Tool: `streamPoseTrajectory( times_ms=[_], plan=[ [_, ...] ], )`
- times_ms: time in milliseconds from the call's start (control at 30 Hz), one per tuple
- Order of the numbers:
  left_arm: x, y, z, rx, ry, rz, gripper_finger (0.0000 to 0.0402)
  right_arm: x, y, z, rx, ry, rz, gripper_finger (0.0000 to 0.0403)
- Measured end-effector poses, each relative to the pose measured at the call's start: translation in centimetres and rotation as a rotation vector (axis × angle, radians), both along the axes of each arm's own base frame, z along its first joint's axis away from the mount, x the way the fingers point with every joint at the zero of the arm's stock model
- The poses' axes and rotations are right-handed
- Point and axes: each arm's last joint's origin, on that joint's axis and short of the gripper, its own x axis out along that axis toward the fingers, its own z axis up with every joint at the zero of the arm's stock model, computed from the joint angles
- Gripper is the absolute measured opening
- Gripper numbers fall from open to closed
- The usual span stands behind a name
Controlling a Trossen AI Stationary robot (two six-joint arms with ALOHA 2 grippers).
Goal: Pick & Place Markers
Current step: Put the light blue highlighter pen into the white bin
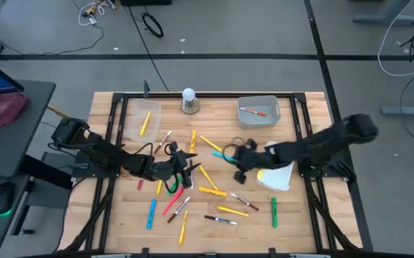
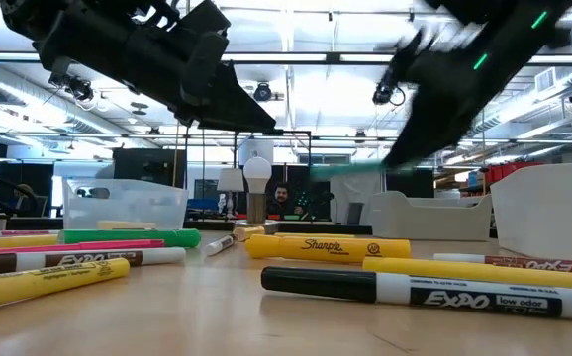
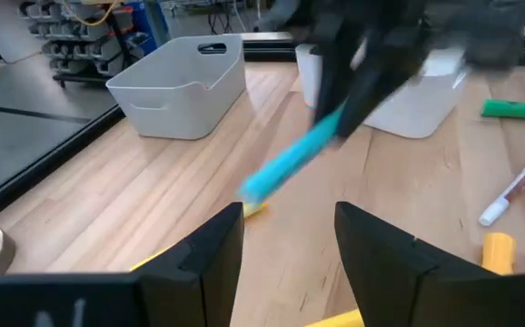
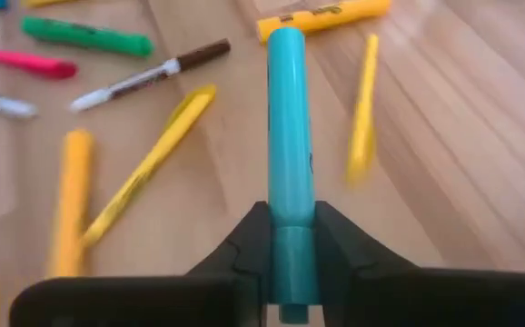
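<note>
Many markers (image 1: pixel 193 193) lie scattered on the wooden table: yellow, green, pink, blue and dark-barrelled; the low view shows a yellow one (image 2: pixel 331 247) and a black one (image 2: pixel 415 289) lying flat. My right gripper (image 1: pixel 236 165) (image 4: pixel 292 232) reaches in from the right and is shut on a teal marker (image 1: pixel 219 153) (image 3: pixel 290 168). My left gripper (image 1: pixel 180 167) (image 3: pixel 290 245) is open just left of it, above markers at mid-table, touching nothing. My right gripper pinches the teal marker by one end (image 4: pixel 290 209) between its two fingers (image 4: pixel 340 241). It comes from the table's right, slanting down, and the fingers lie along the marker. The marker sticks out ahead toward the table's left, its free end (image 3: pixel 255 186) clear of the table.
A grey bin (image 1: pixel 258 120) at the far right holds an orange marker. A clear container (image 1: pixel 132 125) at the far left holds a yellow one. A white container (image 1: pixel 277 179) sits under my right arm. A white knob (image 1: pixel 188 99) stands at the far edge. Both grippers are close together.
</note>
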Motion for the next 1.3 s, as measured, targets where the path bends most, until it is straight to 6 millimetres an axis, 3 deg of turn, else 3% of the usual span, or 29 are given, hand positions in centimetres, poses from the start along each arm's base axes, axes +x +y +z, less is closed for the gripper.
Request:
streamPoseTrajectory(
  times_ms=[267, 433, 567, 767, 1067, 1300],
  plan=[
    [0.0, 0.1, 0.0, 0.001, 0.003, 0.003, 0.0181, -7.3, 2.3, 9.1, 0.116, 0.24, -0.137, 0.005],
    [0.0, 0.1, 0.0, 0.0, 0.002, 0.004, 0.0181, -10.7, 2.2, 11.0, 0.197, 0.566, -0.188, 0.005],
    [0.0, 0.1, 0.0, -0.006, -0.003, 0.006, 0.0181, -12.0, 1.9, 10.6, 0.191, 0.744, -0.155, 0.005],
    [0.0, 0.1, 0.0, -0.011, -0.007, 0.007, 0.0181, -11.6, 1.8, 8.6, 0.033, 0.899, 0.346, 0.0064],
    [0.1, 0.1, 0.1, -0.016, -0.023, 0.009, 0.0181, -8.9, 0.8, 3.5, -0.164, 0.979, 0.864, 0.0069],
    [0.1, 0.1, 0.1, -0.015, -0.022, 0.009, 0.0181, -7.8, 0.7, 0.6, -0.199, 1.008, 0.984, 0.009]
  ],
)
